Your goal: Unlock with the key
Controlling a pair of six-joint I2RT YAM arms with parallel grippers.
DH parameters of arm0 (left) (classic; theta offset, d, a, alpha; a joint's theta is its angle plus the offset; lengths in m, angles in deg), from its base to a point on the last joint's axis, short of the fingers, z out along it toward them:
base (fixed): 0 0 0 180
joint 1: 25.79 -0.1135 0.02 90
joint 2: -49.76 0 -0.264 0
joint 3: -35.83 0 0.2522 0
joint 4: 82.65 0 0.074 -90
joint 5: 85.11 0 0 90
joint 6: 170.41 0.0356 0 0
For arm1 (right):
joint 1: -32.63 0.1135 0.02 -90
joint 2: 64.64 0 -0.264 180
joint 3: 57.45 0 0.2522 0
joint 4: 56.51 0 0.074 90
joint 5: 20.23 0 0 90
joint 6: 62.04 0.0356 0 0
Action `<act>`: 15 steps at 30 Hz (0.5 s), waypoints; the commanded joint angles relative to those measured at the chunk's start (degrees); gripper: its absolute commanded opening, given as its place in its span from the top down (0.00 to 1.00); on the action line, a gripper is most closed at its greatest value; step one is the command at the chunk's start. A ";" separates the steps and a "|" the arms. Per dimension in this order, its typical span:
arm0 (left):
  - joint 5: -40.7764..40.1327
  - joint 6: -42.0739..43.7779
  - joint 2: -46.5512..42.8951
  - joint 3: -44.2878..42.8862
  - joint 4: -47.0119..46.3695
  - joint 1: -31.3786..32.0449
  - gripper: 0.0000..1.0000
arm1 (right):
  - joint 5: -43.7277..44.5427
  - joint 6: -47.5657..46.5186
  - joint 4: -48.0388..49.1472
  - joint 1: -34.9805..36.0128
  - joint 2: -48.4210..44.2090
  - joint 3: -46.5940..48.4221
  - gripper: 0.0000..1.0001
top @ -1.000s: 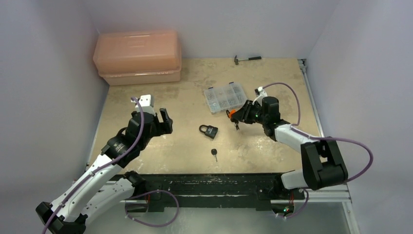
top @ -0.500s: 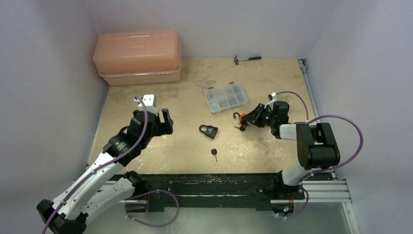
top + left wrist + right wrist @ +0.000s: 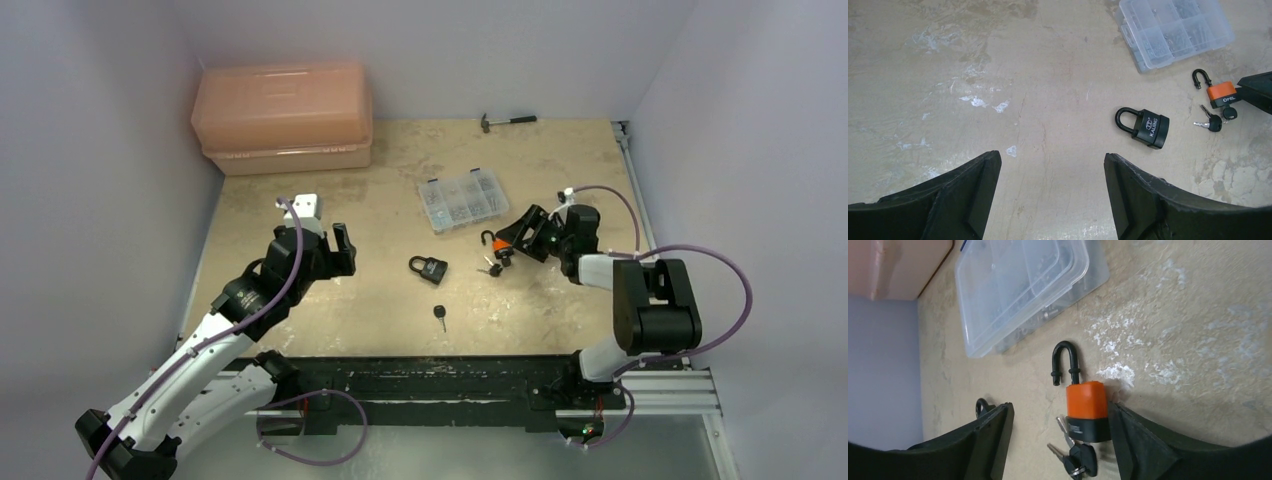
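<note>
Pale lilac walls (image 3: 100, 150), scuffed beige tabletop (image 3: 390, 160), even light

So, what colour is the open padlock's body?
The padlock is orange with a black base; right wrist view.

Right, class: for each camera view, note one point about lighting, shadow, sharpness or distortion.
Top external: even, soft light, but the key is too small for detail. Left wrist: sharp; lettering on the black padlock shows. Right wrist: the orange padlock is crisp, a soft shadow beside it.
</note>
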 commanded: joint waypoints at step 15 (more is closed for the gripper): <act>1.96 0.15 -3.76 -2.32 -1.59 -0.23 0.18 | 22.98 -14.15 -24.82 14.13 -23.73 8.85 0.22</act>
